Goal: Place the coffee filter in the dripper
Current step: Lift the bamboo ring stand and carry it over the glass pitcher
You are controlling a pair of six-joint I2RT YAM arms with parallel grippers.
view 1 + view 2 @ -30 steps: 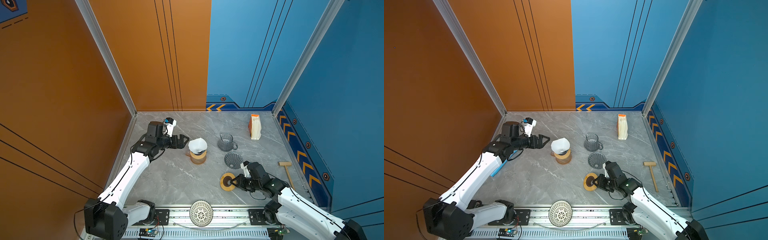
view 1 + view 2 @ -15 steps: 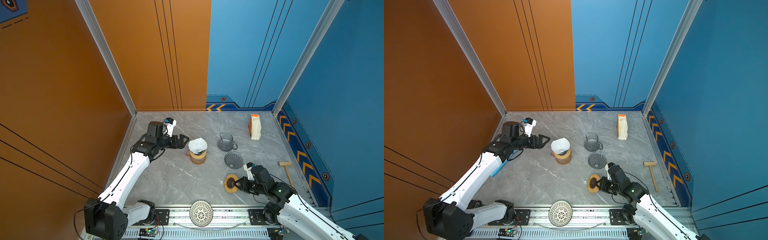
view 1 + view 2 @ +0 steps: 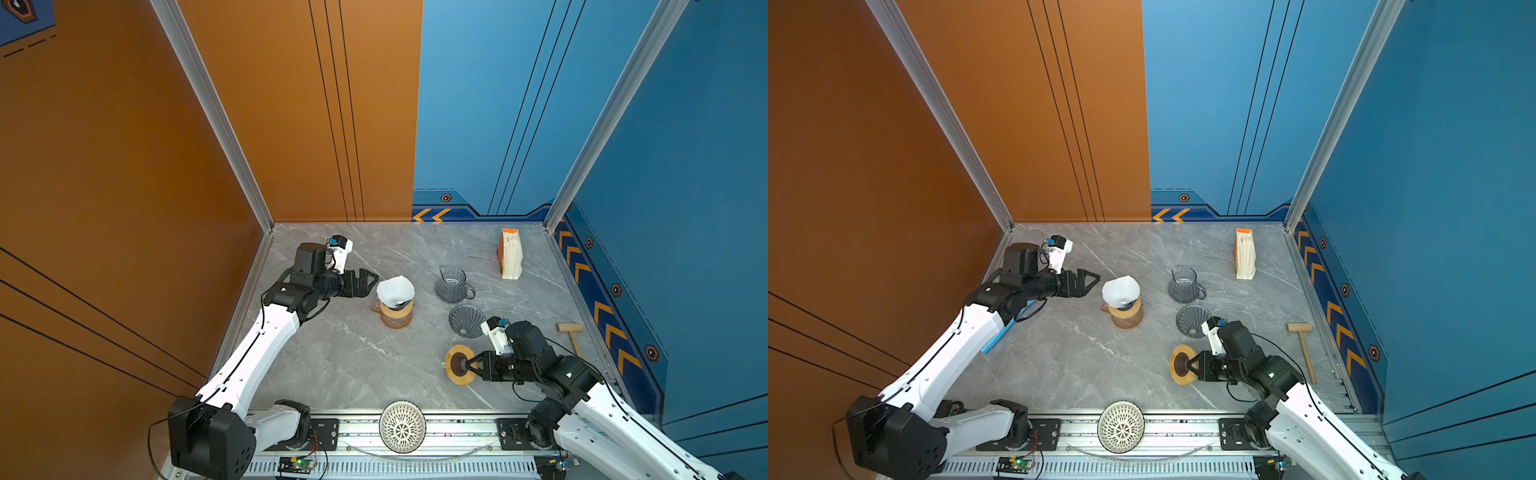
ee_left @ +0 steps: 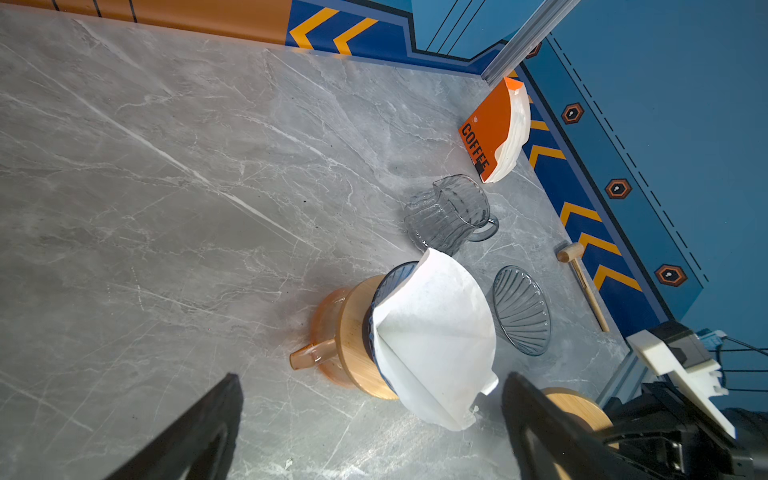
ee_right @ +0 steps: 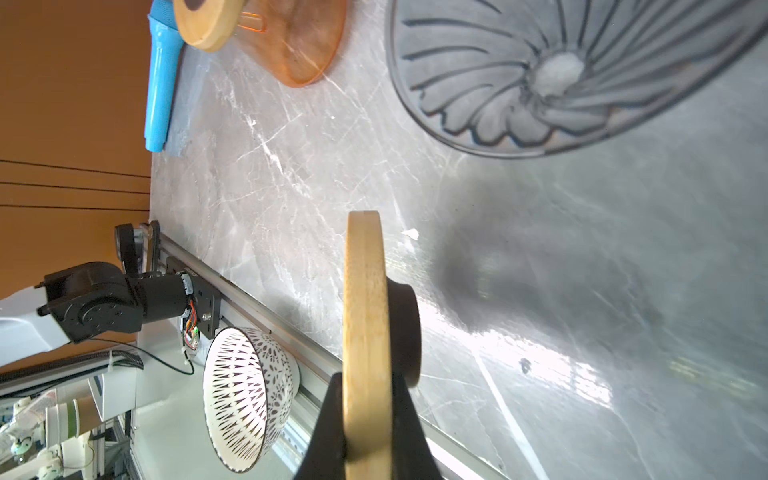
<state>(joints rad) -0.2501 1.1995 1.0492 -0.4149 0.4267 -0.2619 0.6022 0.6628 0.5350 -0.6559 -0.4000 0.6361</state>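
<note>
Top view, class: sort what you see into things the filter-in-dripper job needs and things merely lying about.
Job in hand: coffee filter; dripper beneath it; amber carafe under that; open left pincer.

Lying about: glass jug; empty glass dripper; filter pack; mallet; patterned bowl; wooden disc, gripped by right pincer.

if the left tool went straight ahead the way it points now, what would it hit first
Most likely the white coffee filter in the dripper: the open left tool points straight at it with nothing between. Height is hard to judge, so it may only catch the filter's rim.
</note>
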